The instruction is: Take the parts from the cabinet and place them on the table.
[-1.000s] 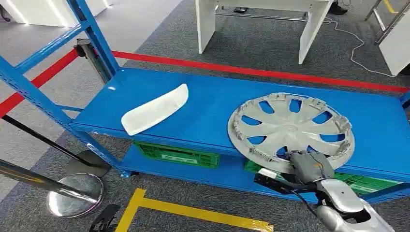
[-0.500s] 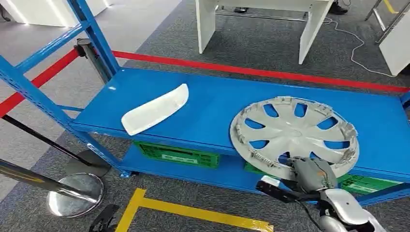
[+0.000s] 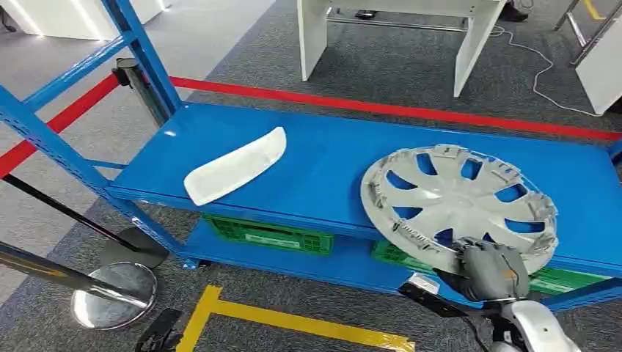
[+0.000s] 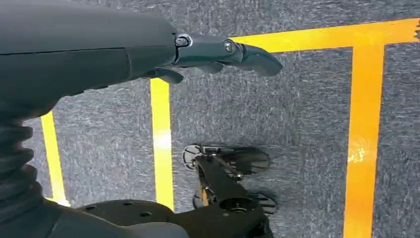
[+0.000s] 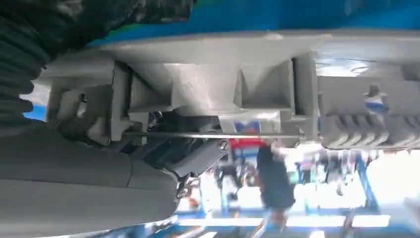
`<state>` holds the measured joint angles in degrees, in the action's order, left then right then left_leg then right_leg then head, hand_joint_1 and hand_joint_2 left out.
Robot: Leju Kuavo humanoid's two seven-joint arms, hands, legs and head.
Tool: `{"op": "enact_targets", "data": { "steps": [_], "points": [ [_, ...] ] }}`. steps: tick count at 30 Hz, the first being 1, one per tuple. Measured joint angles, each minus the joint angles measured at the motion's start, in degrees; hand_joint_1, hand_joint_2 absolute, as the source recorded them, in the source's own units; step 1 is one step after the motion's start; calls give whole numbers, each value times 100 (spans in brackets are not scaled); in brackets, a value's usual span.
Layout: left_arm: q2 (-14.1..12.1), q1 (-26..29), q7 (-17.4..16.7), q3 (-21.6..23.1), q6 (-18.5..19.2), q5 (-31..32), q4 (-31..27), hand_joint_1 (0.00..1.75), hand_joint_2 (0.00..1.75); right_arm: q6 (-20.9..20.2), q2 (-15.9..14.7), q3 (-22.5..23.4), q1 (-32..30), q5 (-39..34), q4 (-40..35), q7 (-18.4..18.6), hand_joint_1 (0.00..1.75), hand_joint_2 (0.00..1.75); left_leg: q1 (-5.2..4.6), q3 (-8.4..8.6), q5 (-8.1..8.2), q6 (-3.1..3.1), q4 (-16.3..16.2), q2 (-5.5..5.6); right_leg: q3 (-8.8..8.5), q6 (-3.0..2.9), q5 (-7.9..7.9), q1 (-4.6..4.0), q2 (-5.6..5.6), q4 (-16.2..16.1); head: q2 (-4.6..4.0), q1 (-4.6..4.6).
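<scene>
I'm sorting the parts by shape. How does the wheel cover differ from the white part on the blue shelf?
The wheel cover is round, silver-grey and cut with openings between spokes; the white part is long, narrow and solid. The wheel cover sits at the shelf's right with its near edge tipped over the front and the right robot hand holding its rim; the white part lies flat at the left, untouched. Both are on the blue shelf.

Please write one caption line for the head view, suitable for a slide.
Right hand grips the near rim of the silver hubcap on the blue shelf; a white trim part lies to its left.
</scene>
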<state>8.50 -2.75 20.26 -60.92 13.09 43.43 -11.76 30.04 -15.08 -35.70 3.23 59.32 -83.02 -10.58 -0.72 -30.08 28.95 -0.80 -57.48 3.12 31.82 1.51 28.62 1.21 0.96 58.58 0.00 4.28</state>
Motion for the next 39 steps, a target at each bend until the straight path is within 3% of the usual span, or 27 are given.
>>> {"op": "enact_targets", "data": {
  "steps": [7,12,13,28,32,35,37,39],
  "points": [
    [-2,19,90,0,-29,41,0,0,175,679,160,453,-529,-169,-834,-326,175,175,0,-1,0,-1,0,0,3,0,0,-1,-1,0,0,2],
    [0,20,173,0,-29,39,0,0,175,781,204,665,-790,-239,-1288,-424,175,175,0,-1,0,-1,0,-1,2,0,0,-1,2,0,0,0],
    [-2,20,175,0,-29,39,0,0,0,781,210,687,-821,-239,-1334,-427,175,175,0,-1,0,-1,0,-1,2,0,0,0,2,0,0,2],
    [0,19,302,0,-147,81,0,0,0,941,284,908,-1135,-411,-2027,-791,175,175,0,-1,1,-2,-1,-1,2,1,0,0,1,0,0,0],
    [-2,18,369,-4,-243,74,0,0,0,941,540,1126,-1288,-677,-2276,-1381,175,175,-13,-20,15,-25,-44,0,6,20,-10,12,0,-9,0,2],
    [-2,14,428,-13,-243,76,0,0,0,939,748,1286,-1445,-927,-2510,-1642,175,175,-20,-34,29,-62,-71,-1,6,55,-17,21,6,-12,0,4],
    [2,9,455,-26,-245,79,0,0,0,939,862,1362,-1535,-1065,-2670,-1745,175,175,-39,-40,-17,-121,-73,-1,-3,118,-62,38,9,-41,0,7],
    [33,7,470,-35,-245,85,0,0,0,939,909,1452,-1572,-1150,-2775,-1837,175,175,24,9,-131,-188,95,-57,78,139,67,21,-28,26,0,0]
  ]
}}
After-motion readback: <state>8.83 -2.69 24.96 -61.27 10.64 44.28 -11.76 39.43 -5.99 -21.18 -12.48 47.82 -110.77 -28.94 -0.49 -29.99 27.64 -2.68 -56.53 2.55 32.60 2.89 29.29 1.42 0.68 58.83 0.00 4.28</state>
